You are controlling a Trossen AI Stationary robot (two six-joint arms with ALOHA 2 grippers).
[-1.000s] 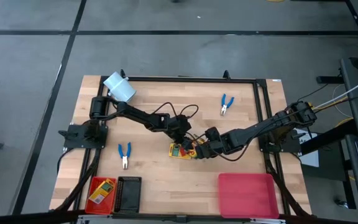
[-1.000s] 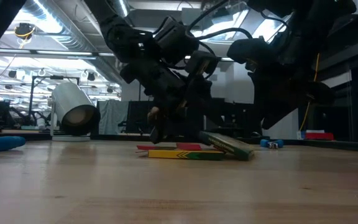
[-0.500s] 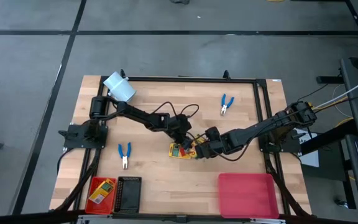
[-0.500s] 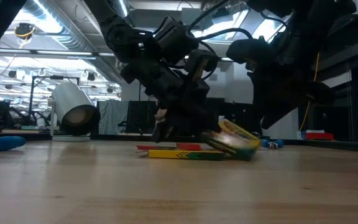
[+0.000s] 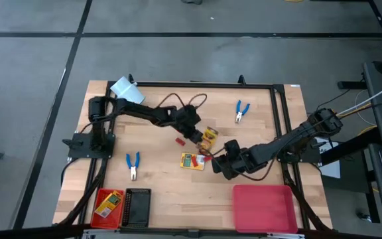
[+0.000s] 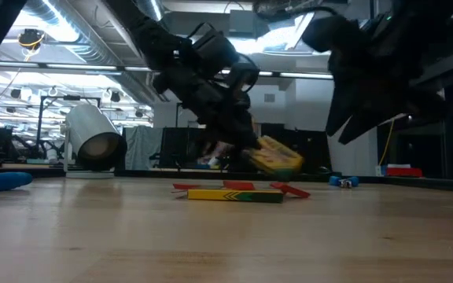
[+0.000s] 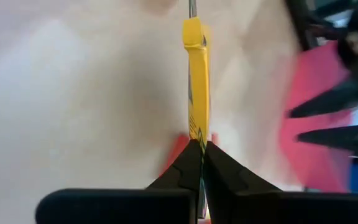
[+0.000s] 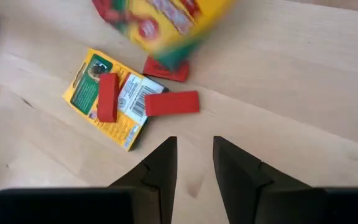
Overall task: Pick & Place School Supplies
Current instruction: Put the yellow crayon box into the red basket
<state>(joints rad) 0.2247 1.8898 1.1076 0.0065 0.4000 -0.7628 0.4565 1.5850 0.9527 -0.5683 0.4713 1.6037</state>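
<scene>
the left gripper has its fingers pressed together on the thin edge of a yellow-and-green crayon box, and this held box hangs tilted in the air, above the middle of the wooden surface. under it and a little nearer to me a second crayon box lies flat on the wood, with two small red pieces on top of it and a third red piece just beside its edge. one more red piece lies alone on the wood close to the left arm. the right gripper is just beside the flat box, its fingers a little apart with nothing between them, above bare wood. farther out, one blue-handled tool lies on the left side and another blue-handled tool toward the far right. a red tray sits at the near right edge; at the near left corner a small red tray carries one more crayon box, and a black tray stands beside it. a pale cylinder lies at the far left corner.
</scene>
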